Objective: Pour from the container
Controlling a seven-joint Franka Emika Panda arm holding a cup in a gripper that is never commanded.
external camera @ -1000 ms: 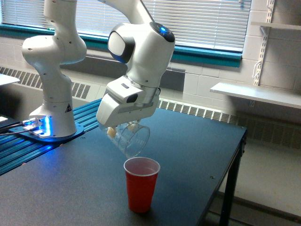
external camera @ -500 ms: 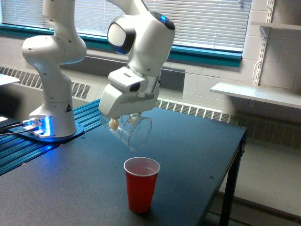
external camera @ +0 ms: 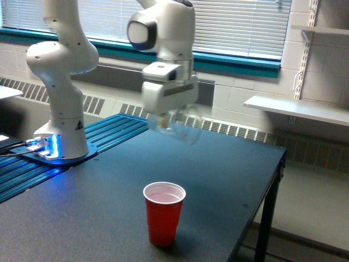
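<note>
Your container [external camera: 182,124] hangs tilted and motion-blurred at upper centre, well above the table [external camera: 229,174] | your gripper [external camera: 170,119] is clamped on it | red cup [external camera: 163,213] stands upright at lower centre, well apart.

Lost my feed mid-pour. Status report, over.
Pincer shut on clear cup, raised, motion-blurred. Red cup upright on table, apart below. Nothing in the way.
</note>
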